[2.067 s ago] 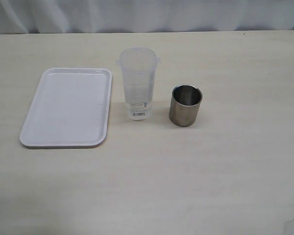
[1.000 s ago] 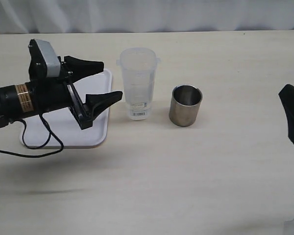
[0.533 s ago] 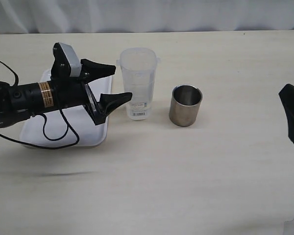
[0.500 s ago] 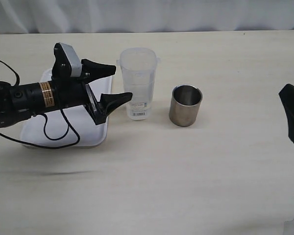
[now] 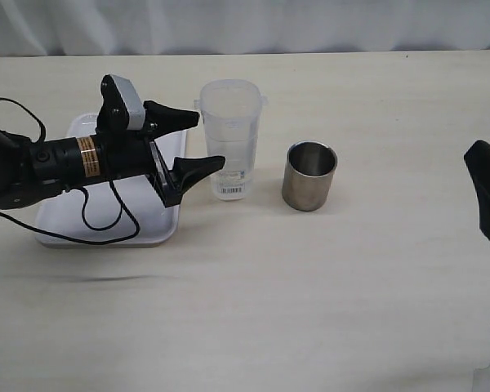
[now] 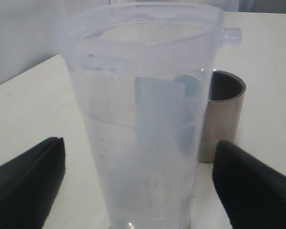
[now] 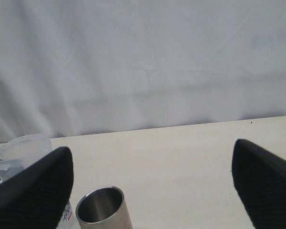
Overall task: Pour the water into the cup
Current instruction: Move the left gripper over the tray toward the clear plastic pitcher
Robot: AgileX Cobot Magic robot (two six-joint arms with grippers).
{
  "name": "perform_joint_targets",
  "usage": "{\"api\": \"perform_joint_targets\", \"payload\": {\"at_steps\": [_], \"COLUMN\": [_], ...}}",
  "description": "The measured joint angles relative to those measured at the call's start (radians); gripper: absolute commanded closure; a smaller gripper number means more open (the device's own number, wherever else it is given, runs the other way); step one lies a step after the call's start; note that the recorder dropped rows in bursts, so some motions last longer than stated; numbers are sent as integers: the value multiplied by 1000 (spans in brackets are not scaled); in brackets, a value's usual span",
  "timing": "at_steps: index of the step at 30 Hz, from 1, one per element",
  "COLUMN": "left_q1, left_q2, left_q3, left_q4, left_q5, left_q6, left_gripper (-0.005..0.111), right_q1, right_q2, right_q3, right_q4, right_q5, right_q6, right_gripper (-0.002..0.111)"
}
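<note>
A tall translucent plastic container (image 5: 229,135) with a barcode label stands mid-table. A faint waterline about halfway up it is all that shows of the water (image 6: 130,224). The cup (image 5: 310,175), a short steel tumbler, stands upright just to the container's right and looks empty. My left gripper (image 5: 210,140) is open, its black fingers (image 6: 28,181) reaching either side of the container (image 6: 143,119) with gaps, not touching. My right gripper (image 7: 150,191) is open and holds nothing, far right of the cup (image 7: 102,210); one finger (image 5: 488,192) shows at the table's right edge.
A white rectangular tray (image 5: 147,233) lies left of the container, under the left arm and its cable. A pale curtain hangs behind the table's far edge.
The left gripper has moved right over the tray, bringing its open fingers up to the container's sides. The right gripper has moved slightly and opened; the cup and container have not moved.
</note>
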Motion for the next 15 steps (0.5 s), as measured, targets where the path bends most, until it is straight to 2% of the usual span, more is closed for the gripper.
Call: {"api": "perform_joint_targets", "payload": {"at_steps": [4, 15], "left_q1": [0, 0], "left_q2": [0, 0], "left_q3": [0, -4], "left_q4": [0, -23], "left_q5": [0, -2], "left_q6": [0, 0], "left_gripper": [2, 2], "right_q1": [0, 0], "right_q2": [0, 0], "right_q3": [0, 0], "right_q4": [0, 0], "right_q5": [0, 0], "right_q6": [0, 0], "right_gripper": [24, 24]}}
